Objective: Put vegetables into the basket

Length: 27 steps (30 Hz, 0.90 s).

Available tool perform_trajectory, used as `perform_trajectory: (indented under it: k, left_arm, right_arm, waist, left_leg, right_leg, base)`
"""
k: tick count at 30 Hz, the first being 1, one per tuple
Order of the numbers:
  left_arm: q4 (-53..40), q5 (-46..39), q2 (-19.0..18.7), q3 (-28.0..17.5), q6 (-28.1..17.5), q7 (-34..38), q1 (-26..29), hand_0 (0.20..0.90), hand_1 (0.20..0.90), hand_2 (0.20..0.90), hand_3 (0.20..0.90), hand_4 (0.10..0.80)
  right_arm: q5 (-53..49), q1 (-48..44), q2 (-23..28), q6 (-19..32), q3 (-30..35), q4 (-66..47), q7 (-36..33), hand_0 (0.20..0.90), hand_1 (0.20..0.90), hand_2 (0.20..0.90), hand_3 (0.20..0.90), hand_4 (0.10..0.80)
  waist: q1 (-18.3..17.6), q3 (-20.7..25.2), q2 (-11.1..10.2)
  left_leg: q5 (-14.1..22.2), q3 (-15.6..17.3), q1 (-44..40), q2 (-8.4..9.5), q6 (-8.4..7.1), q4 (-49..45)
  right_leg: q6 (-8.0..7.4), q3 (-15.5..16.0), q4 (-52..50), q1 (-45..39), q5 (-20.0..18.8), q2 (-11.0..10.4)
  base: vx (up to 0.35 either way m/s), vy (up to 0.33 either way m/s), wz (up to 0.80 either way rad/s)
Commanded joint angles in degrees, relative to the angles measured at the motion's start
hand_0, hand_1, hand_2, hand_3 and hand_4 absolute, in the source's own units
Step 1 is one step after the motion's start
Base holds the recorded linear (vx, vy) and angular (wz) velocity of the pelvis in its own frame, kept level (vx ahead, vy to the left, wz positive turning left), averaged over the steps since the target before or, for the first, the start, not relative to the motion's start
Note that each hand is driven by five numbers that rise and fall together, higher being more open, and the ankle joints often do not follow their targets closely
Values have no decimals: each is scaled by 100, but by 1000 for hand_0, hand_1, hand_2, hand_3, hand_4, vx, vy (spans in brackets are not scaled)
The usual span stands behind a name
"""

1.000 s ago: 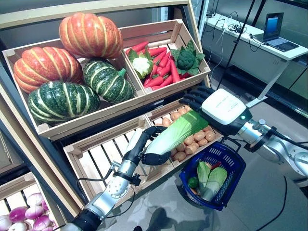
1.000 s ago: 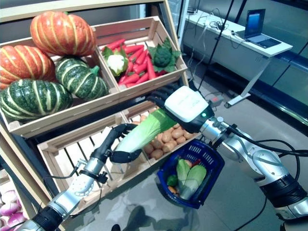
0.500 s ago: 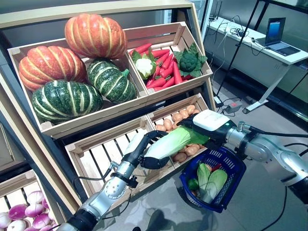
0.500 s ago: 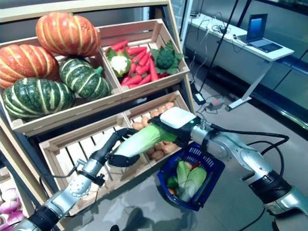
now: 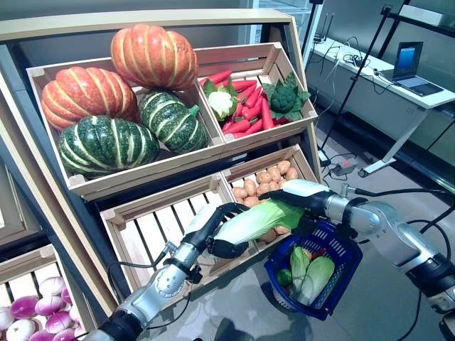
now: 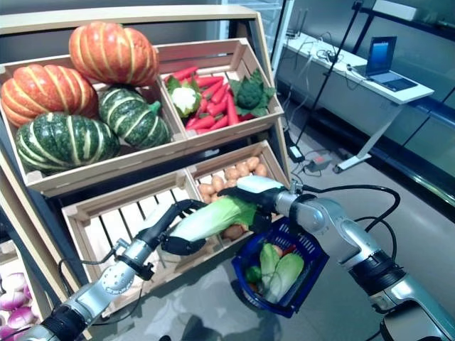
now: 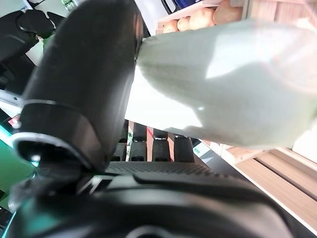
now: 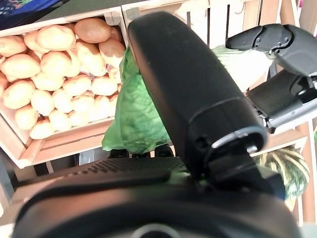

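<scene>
A napa cabbage (image 5: 252, 220) held in my left hand, in front of the lower crates.

Its long axis runs nearly level: pale white stem toward my left hand (image 5: 217, 238), crinkled green leaves toward my right hand (image 5: 302, 193). My left fingers (image 5: 229, 249) curl around the stem end, and my right fingers are open around the leafy end. Just below the leafy end hangs a blue basket (image 5: 340, 275) already holding greens. Behind it sits a crate of potatoes (image 5: 259, 186); pumpkins (image 5: 121, 85) fill a crate on the shelf above.

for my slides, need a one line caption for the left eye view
The left hand holds a napa cabbage, the right hand open around its leafy end, above the blue basket beside the potato crate.
</scene>
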State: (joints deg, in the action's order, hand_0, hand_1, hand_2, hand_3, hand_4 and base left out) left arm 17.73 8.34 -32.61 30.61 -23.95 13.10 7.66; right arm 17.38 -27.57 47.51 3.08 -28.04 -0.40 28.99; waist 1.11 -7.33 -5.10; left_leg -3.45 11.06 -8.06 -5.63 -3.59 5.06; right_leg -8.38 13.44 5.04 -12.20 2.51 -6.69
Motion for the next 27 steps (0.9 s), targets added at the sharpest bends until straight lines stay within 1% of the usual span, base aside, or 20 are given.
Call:
perform_trajectory:
  k: [1,2,3,4,5,6,17,27]
  left_arm:
    - [-581,-275,641,-73,-988,390,1281,300,300,300,300,400]
    - [-566,-271,644,-65,-997,399,1279,300,300,300,300,400]
    - [-548,-265,654,-60,-1009,404,1272,300,300,300,300,400]
    - [-543,-266,664,-57,-1009,400,1263,300,300,300,300,400]
    - [-541,-266,670,-54,-1009,398,1258,300,300,300,300,400]
    - [-541,-269,676,-55,-1008,392,1252,300,300,300,300,400]
    - [-553,-289,666,-55,-1004,396,1153,300,300,300,300,400]
    - [-466,-302,664,-165,-947,395,1028,300,300,300,300,400]
  right_arm:
    - [-640,-662,-629,280,-555,-192,-39,900,900,900,900,800]
    - [-637,-670,-649,286,-557,-181,-48,900,900,900,900,800]
    - [-616,-684,-684,311,-554,-162,-64,858,858,858,858,772]
    - [-568,-687,-716,326,-553,-157,-112,488,488,488,488,525]
    - [-523,-681,-737,334,-546,-160,-147,420,420,420,420,480]
    - [-489,-682,-755,353,-530,-159,-175,300,300,300,300,400]
    - [-287,-610,-796,325,-386,-262,-300,300,300,300,300,400]
    - [-122,-440,-719,329,-223,-204,-341,300,300,300,300,400]
  waist:
    - [46,276,-89]
    - [48,276,-87]
    - [53,280,-83]
    - [58,288,-79]
    - [61,292,-75]
    - [63,293,-72]
    - [59,304,-52]
    - [21,324,-46]
  left_leg:
    - [700,-17,-210,39,-10,-6]
    - [701,-19,-212,40,-9,-6]
    - [705,-20,-217,40,-8,-6]
    - [711,-22,-219,41,-7,-6]
    - [715,-26,-221,42,-6,-6]
    - [718,-30,-224,43,-5,-6]
    - [747,-2,-270,44,7,-6]
    - [768,52,-299,41,13,-6]
  right_leg:
    - [111,130,-4,220,-275,-66]
    - [111,129,-4,216,-273,-65]
    - [111,130,-4,211,-269,-67]
    - [110,135,-4,208,-264,-71]
    - [110,138,-4,205,-260,-72]
    - [111,139,-4,201,-257,-72]
    - [107,131,-4,169,-241,-79]
    - [106,86,-4,180,-242,-63]
  base:
    - [0,0,0]
    - [0,0,0]
    - [0,0,0]
    - [0,0,0]
    - [0,0,0]
    - [0,0,0]
    - [0,0,0]
    - [0,0,0]
